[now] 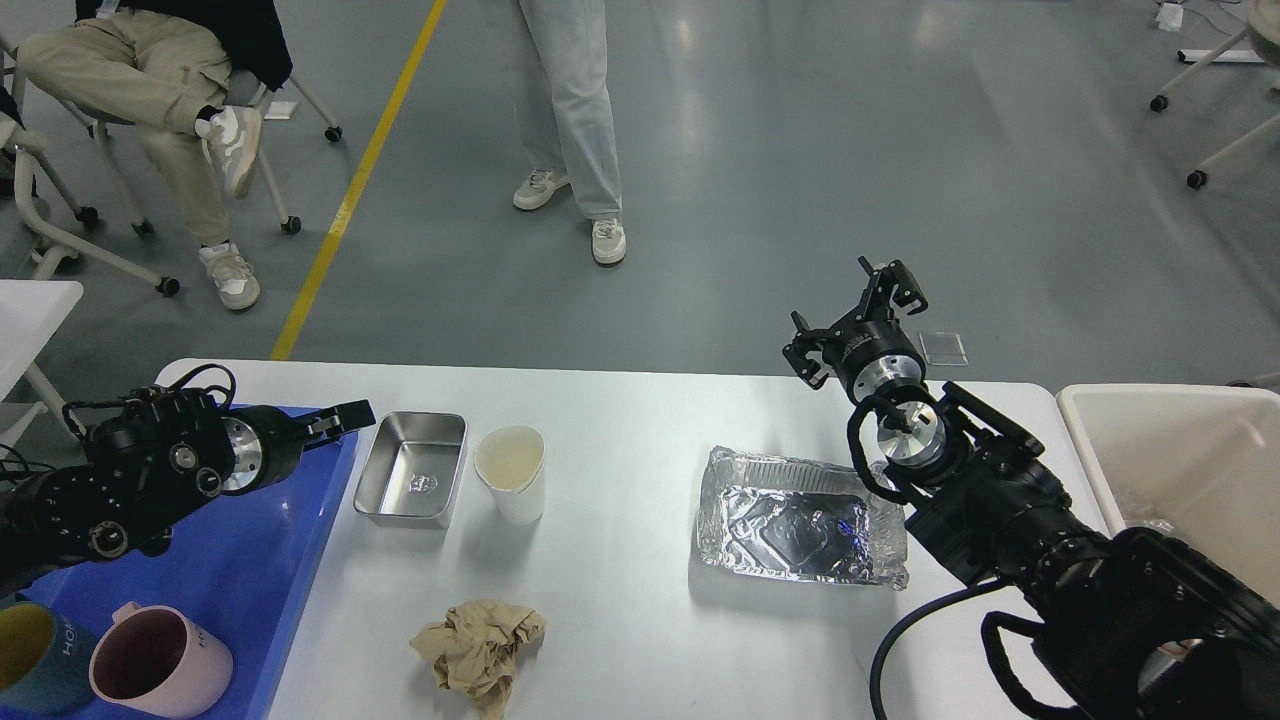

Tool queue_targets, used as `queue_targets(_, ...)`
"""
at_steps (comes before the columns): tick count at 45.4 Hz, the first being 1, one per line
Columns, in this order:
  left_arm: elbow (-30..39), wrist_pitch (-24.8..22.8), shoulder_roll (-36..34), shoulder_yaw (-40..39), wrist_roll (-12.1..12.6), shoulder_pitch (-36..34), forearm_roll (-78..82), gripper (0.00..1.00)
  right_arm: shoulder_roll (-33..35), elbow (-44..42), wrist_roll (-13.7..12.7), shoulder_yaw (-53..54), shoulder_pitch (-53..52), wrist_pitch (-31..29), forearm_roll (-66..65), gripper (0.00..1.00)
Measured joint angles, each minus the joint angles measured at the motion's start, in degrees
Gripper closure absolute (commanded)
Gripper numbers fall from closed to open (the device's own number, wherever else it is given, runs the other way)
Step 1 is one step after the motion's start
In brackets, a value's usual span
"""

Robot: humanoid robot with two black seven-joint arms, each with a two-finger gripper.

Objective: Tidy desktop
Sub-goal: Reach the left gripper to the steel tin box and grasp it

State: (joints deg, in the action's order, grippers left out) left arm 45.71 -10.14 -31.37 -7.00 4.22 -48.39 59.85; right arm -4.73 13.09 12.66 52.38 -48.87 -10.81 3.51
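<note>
The desktop [640, 600] is a wide white-grey tabletop. On it stand a small steel tray [410, 482], a white paper cup [510, 473] right of it, a crinkled foil tray [800, 520] and a crumpled brown paper [478, 640] near the front. My left gripper [345, 415] points right over the blue tray's far right corner, just left of the steel tray; it is seen side-on and its fingers cannot be told apart. My right gripper [852, 322] hangs open and empty above the table's far edge, behind the foil tray.
A blue plastic tray [240, 560] at the left holds a pink mug [160, 660] and a dark teal mug [30, 660]. A white bin [1180, 470] stands at the right edge. Two people are beyond the table, one seated and one standing. A smaller white table [30, 310] is far left.
</note>
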Motion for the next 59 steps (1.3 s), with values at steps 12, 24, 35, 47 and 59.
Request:
queue_targets(12, -1.32, 0.12, 1.89, 0.8, -0.25, -0.04, 0.0, 0.23, 0.06, 0.0, 0.0, 0.01, 0.08, 0.0, 0.0, 0.0)
queue_targets(24, -1.59, 0.12, 1.98, 0.85, -0.37, 0.78, 0.01, 0.26, 0.15, -0.15, 0.0, 0.0, 0.4, 0.0, 0.0, 0.0)
queue_targets(35, -1.82, 0.07, 2.01, 0.86, -0.38, 1.18, 0.09, 0.3, 0.16, -0.09, 0.0, -0.02, 0.44, 0.0, 0.0, 0.0)
queue_targets(47, -2.62, 0.04, 3.2, 1.1, -0.41, 2.03, 0.09, 0.38, 0.16, 0.0, 0.0, -0.03, 0.41, 0.0, 0.0, 0.0)
queue_targets(59, -2.91, -0.06, 3.51, 2.5, -0.3, 2.33, 0.02, 0.53, 0.24, 0.0, 0.0, -0.04, 0.31, 0.0, 0.0, 0.0)
